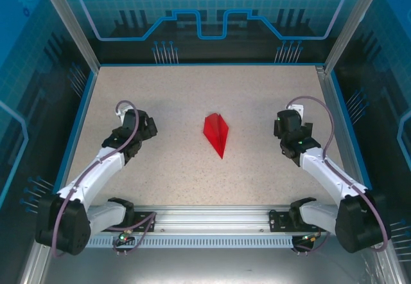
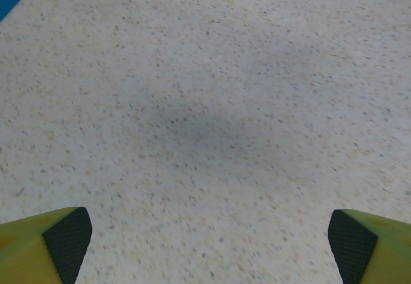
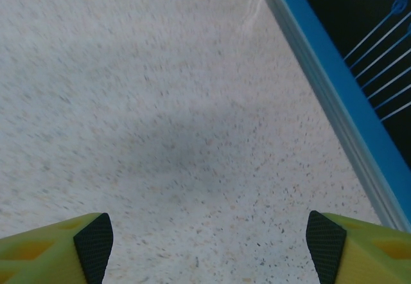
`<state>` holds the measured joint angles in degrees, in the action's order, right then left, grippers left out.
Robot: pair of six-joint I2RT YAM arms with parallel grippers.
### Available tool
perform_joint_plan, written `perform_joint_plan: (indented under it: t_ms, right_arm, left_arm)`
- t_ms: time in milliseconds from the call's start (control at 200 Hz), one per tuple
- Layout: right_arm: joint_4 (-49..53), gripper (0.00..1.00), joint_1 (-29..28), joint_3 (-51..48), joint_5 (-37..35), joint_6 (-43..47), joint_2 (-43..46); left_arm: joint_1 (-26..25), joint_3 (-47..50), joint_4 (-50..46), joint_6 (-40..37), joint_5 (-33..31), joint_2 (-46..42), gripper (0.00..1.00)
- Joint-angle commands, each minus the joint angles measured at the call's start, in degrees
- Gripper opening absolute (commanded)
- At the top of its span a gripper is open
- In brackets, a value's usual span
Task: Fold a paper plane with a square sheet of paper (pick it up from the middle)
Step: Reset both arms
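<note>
Red paper plane [image 1: 216,133] lies mid tabletop [image 1: 167,181], between the arms. The left jaws and right jaws gape wide, empty

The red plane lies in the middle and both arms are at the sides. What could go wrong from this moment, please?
1. The paper plane lies free on the table, held by neither end effector. Being thin paper, it might slide or open up if an arm passes low over it.
2. The right end effector, open, hangs not far from the blue edge rail. A move outward could strike it.
</note>
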<state>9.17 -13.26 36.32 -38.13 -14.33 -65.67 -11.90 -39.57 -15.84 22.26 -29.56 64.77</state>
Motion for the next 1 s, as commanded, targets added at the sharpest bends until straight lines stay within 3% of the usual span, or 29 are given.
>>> perform_joint_plan:
  t_ms: [0,290,480,530,600,670,710,740,805,840,995]
  right_arm:
    - [-13.0,0.83,4.1,-2.6,9.3,4.7,-3.0]
    - [-34.7,0.82,5.0,-7.1,16.4,10.3,-12.8]
    - [-47.6,0.8,5.6,-8.3,21.6,15.3,-19.6]
    - [-45.9,0.79,6.3,-8.9,23.9,14.8,-18.2]
    - [-55.3,0.8,6.5,-14.2,26.9,15.5,-17.8]
    - [-65.7,0.83,6.3,-18.6,29.0,17.3,-20.1]
    - [-60.7,0.88,5.7,-16.9,29.2,17.7,-19.1]
    - [-59.4,0.99,6.2,-15.7,30.2,17.5,-19.7]
    - [-53.7,0.99,7.8,-12.3,30.1,15.2,-20.4]
    - [-53.0,0.99,9.3,-11.9,32.2,14.4,-20.5]
    - [-53.1,0.99,9.1,-12.1,31.3,14.3,-20.4]
  left_arm:
    - [0.7,3.2,12.8,-8.1,-4.9,1.9,0.99]
    - [1.9,8.8,31.0,-13.9,-6.9,9.9,0.99]
    - [3.2,13.4,47.9,-19.1,2.1,13.8,0.99]
    - [4.2,13.0,48.9,-20.1,3.4,14.8,0.99]
    - [6.7,13.2,50.2,-20.3,8.3,15.3,0.99]
    - [8.8,16.3,58.6,-19.2,10.9,18.1,0.99]
    - [9.7,17.3,61.6,-19.2,13.7,19.4,0.99]
    - [9.9,17.6,62.6,-19.6,15.2,20.3,0.99]
    - [10.0,17.7,65.3,-20.2,16.3,22.3,0.99]
    - [10.8,16.7,61.5,-19.6,18.1,21.6,0.99]
    - [11.1,16.9,62.8,-19.9,18.7,21.9,0.99]
